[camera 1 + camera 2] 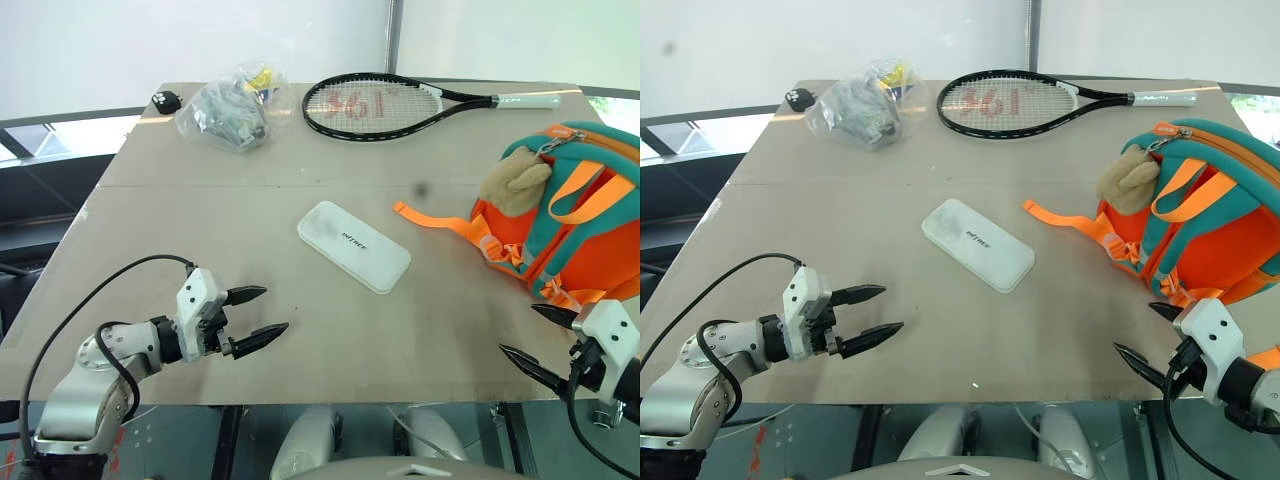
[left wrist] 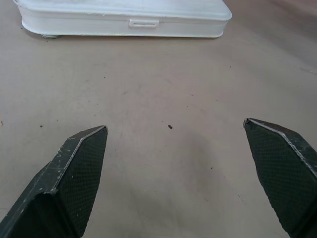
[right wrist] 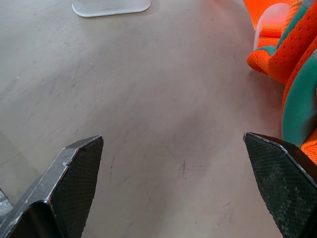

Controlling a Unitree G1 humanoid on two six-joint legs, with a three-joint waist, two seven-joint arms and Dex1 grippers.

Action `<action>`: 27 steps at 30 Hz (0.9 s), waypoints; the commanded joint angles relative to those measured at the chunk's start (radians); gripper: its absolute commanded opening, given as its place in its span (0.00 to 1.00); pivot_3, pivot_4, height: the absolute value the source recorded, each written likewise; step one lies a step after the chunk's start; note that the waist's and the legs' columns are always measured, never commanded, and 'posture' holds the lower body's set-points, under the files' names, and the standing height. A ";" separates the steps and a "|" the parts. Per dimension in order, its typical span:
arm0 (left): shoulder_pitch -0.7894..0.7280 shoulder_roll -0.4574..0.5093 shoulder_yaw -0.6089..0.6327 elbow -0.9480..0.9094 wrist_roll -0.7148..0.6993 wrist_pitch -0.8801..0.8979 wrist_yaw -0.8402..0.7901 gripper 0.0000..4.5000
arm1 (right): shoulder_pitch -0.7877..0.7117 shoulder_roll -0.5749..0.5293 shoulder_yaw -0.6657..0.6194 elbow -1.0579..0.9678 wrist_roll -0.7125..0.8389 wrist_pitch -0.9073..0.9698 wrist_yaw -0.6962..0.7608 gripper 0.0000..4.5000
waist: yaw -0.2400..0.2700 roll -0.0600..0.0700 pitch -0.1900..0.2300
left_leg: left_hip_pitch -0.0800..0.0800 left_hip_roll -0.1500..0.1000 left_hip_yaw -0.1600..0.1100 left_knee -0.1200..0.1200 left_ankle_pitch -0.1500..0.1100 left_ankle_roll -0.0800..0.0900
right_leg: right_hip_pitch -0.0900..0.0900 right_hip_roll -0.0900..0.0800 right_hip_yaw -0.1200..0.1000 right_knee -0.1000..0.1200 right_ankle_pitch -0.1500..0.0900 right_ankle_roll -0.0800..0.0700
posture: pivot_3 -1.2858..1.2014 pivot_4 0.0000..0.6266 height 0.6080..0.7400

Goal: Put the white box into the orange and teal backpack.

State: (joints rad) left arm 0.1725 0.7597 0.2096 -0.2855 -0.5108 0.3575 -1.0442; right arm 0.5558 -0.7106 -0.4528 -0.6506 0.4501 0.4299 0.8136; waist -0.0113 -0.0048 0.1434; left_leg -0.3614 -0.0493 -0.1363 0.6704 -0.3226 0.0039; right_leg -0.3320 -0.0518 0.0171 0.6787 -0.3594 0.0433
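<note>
The box (image 1: 354,246) lies flat mid-worktop (image 1: 200,200), its long axis running diagonally from far-left to near-right, ahead and right of the released, empty left claw (image 1: 257,314), which looks nearer than the equally released right claw (image 1: 535,338) beside the backpack (image 1: 580,250).

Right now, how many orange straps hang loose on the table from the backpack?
1. A single orange strap trails flat on the table from the backpack toward the white box. Others may be hidden behind the backpack.

Robot test lab/demo booth: bare board table (image 1: 300,330), white backdrop, staged props e.g. racket (image 1: 372,105).
</note>
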 commanded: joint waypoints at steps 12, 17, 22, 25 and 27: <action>-0.282 -0.073 0.003 -0.053 -0.094 0.313 0.323 1.00 | -0.261 0.038 0.199 -0.166 0.005 0.150 -0.232 0.99 | 0.000 0.000 0.000 | -0.001 0.000 -0.001 0.001 0.000 0.000 | 0.000 0.000 -0.001 0.001 0.000 0.000 | 0.52 0.24 1.00; -0.537 -0.104 -0.043 0.094 -0.072 0.456 0.424 1.00 | -0.479 0.080 0.404 -0.093 -0.039 0.268 -0.311 0.82 | -0.004 -0.002 -0.001 | 0.000 -0.001 -0.001 0.003 0.001 -0.001 | 0.000 0.002 -0.001 0.002 0.000 0.000 | 0.52 0.24 1.00; -0.681 -0.092 -0.077 0.251 -0.061 0.527 0.396 1.00 | -0.584 0.109 0.510 -0.027 -0.116 0.315 -0.367 0.30 | -0.009 -0.002 -0.001 | -0.002 -0.001 -0.001 0.001 0.000 -0.001 | -0.002 0.001 -0.001 0.002 0.000 0.000 | 0.52 0.24 1.00; -0.766 -0.075 -0.130 0.353 -0.033 0.549 0.346 1.00 | -0.633 0.104 0.582 0.003 -0.161 0.338 -0.373 0.00 | -0.010 -0.002 -0.001 | -0.006 -0.001 0.000 0.001 0.000 -0.001 | -0.007 0.002 -0.002 0.003 0.000 0.000 | 0.52 0.24 1.00; -0.825 -0.063 -0.169 0.424 -0.028 0.586 0.294 1.00 | -0.664 0.094 0.629 0.017 -0.185 0.356 -0.364 0.00 | -0.010 -0.003 -0.001 | -0.008 -0.002 -0.001 0.002 0.001 -0.001 | -0.009 0.002 -0.004 0.004 0.000 0.000 | 0.52 0.24 1.00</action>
State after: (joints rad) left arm -0.6182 0.6758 0.0524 0.1137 -0.5420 0.9228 -0.7057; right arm -0.0952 -0.6049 0.1540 -0.6197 0.2868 0.7779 0.4485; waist -0.0216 -0.0073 0.1428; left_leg -0.3700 -0.0509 -0.1369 0.6730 -0.3220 0.0031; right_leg -0.3418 -0.0500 0.0132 0.6842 -0.3593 0.0435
